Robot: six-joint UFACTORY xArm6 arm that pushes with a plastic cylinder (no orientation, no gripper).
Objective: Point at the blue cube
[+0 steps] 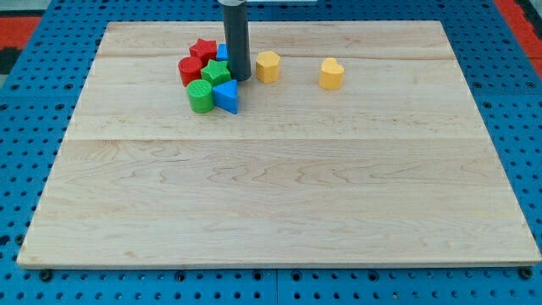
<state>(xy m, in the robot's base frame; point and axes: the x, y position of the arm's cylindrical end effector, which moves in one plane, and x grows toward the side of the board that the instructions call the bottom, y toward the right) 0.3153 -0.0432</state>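
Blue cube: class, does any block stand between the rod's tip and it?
No visible block does. My tip sits right beside the blue cube, which peeks out at the rod's left edge, mostly hidden behind the rod. The green block lies just left of the tip.

Lab bench (blue pegboard (517,102) surround)

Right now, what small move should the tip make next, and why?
Probably almost none: my tip sits at the cluster's right edge, with the blue cube showing only as a sliver behind the rod. At most I'd nudge slightly toward the view's top-left, avoiding the green block.
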